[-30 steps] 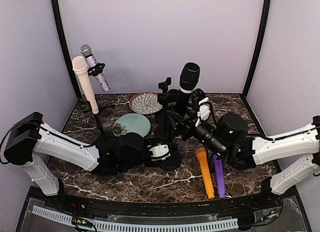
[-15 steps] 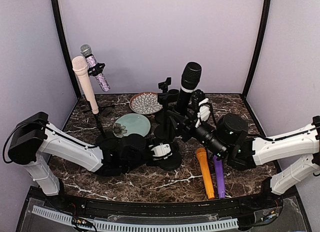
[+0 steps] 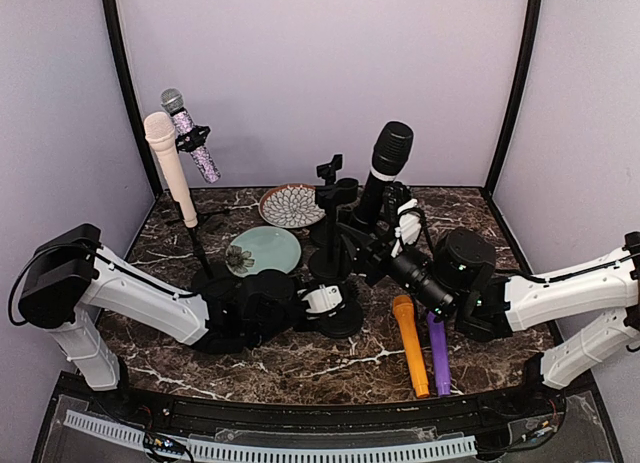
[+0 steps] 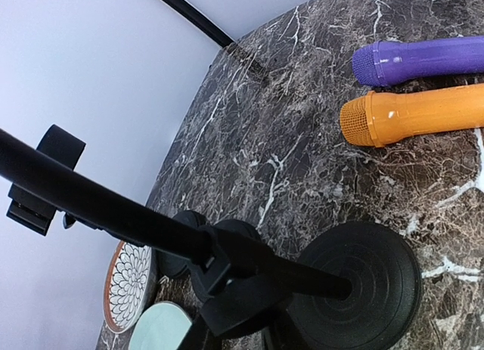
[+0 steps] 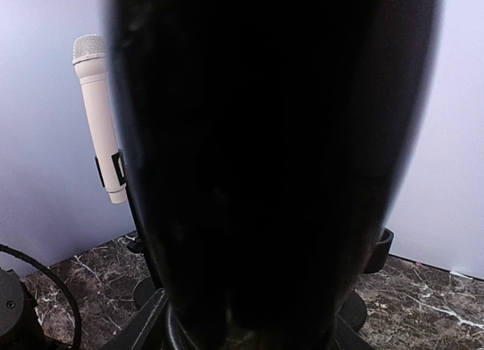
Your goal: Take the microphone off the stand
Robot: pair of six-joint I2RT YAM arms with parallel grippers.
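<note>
The microphone (image 3: 385,168) is black with a round mesh head and a tapering handle. In the right wrist view its dark body fills nearly the whole picture. It is in the air just right of the stand (image 3: 333,245), apart from the stand's empty clip (image 3: 337,191). Its long axis is steep, with the head up and leaning to the far right and the handle running down to the near left. The right gripper (image 3: 400,228) pinches the handle's lower end.

The left gripper (image 3: 322,301) sits low against the stand's pole, just above the round base (image 4: 363,282). Its fingers are not pressed together.

There is open room above and to the right of the head, before the back wall. An orange microphone (image 3: 410,343) and a purple microphone (image 3: 437,353) lie near and to the right of the base. Two plates (image 3: 290,205) lie to the far left.
</note>
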